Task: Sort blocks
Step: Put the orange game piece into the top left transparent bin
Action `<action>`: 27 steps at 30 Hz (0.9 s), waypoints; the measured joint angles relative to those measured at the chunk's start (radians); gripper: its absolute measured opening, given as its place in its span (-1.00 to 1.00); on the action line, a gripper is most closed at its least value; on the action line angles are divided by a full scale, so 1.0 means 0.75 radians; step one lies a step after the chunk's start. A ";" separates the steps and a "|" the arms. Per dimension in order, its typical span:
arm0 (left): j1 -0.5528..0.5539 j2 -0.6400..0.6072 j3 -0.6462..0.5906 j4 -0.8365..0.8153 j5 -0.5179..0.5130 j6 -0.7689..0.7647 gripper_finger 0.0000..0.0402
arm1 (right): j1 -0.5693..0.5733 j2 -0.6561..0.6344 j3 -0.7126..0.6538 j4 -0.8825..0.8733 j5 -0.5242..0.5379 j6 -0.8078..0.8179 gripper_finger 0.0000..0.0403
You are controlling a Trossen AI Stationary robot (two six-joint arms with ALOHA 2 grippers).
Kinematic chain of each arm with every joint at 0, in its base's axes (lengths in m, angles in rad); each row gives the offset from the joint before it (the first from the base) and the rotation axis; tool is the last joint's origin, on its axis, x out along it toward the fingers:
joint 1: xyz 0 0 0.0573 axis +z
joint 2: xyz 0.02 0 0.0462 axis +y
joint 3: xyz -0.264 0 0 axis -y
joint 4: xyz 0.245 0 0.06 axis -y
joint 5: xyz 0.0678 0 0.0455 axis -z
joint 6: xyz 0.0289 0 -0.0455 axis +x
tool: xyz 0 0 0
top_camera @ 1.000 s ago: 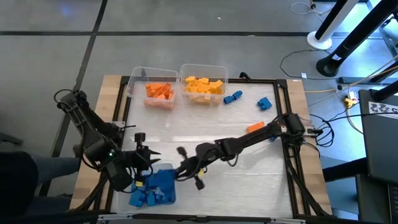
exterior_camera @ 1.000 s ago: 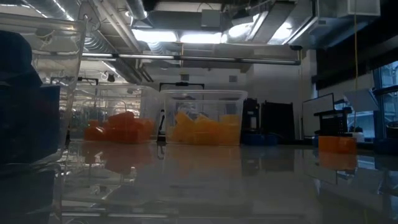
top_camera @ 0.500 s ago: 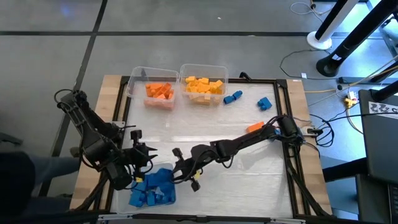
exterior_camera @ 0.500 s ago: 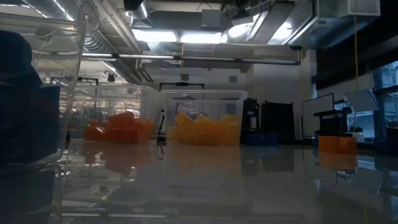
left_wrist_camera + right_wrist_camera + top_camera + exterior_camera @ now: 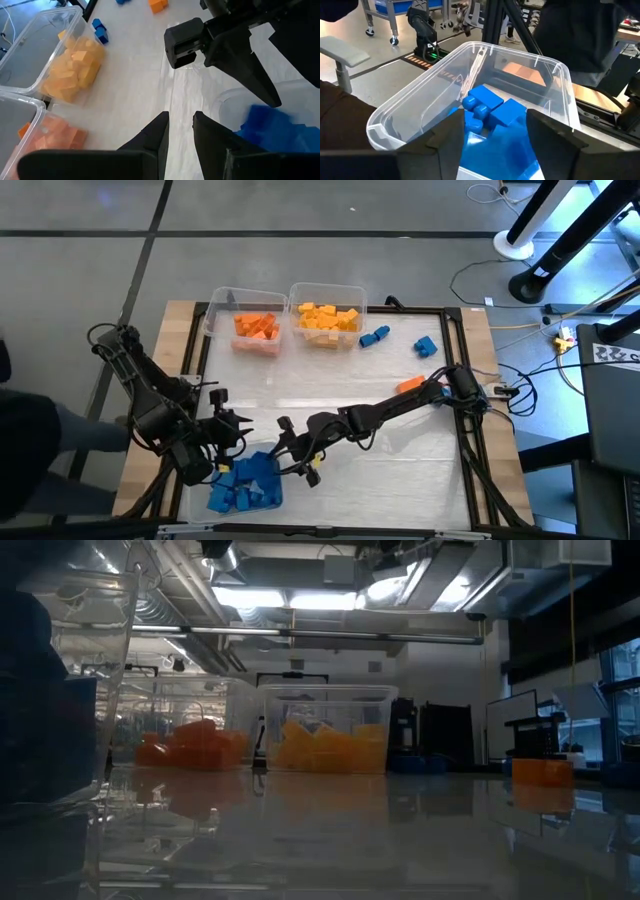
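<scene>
The right gripper [image 5: 291, 450] is hanging over the edge of the clear plastic bin [image 5: 555, 75] full of small blue plastic bricks [image 5: 247, 482]. Its two dark fingers [image 5: 445, 137] are standing spread apart, pinching nothing. The left gripper [image 5: 228, 430] is waiting just beside that bin, with its fingers [image 5: 152, 137] close together around nothing. Orange bricks [image 5: 256, 326] are lying in one far bin and yellow bricks [image 5: 328, 317] in the next. A few loose blue bricks [image 5: 375, 336] and one loose orange brick [image 5: 410, 385] are sitting on the white table [image 5: 400, 470].

Blue blocks [image 5: 245, 484], orange blocks [image 5: 256, 326] and yellow blocks [image 5: 327, 317] sit binned.
</scene>
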 joint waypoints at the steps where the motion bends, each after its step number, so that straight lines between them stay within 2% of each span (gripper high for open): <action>1: 0.000 0.000 0.000 0.000 0.001 0.000 -0.62 | 0.000 0.000 0.000 0.001 -0.001 0.000 0.07; 7: 0.000 0.000 0.000 0.000 0.001 -0.001 -0.62 | -0.001 0.000 0.000 -0.016 -0.023 -0.016 0.08; 9: 0.000 0.001 0.000 0.000 0.001 -0.001 -0.62 | -0.010 -0.009 0.000 -0.065 -0.081 -0.066 0.08; 13: 0.000 0.001 -0.001 0.005 0.001 -0.001 -0.62 | -0.038 -0.083 -0.002 -0.225 -0.189 -0.142 0.08; 17: 0.000 0.001 -0.001 0.013 0.001 -0.031 -0.62 | -0.078 -0.194 0.000 -0.488 -0.167 -0.207 0.08; 20: 0.000 0.001 -0.001 0.013 0.001 -0.069 -0.62 | -0.109 -0.288 -0.001 -0.761 -0.070 -0.277 0.08; 27: 0.004 0.002 -0.019 0.049 0.001 -0.097 -0.62 | -0.143 -0.491 0.000 -1.541 0.373 -0.375 0.08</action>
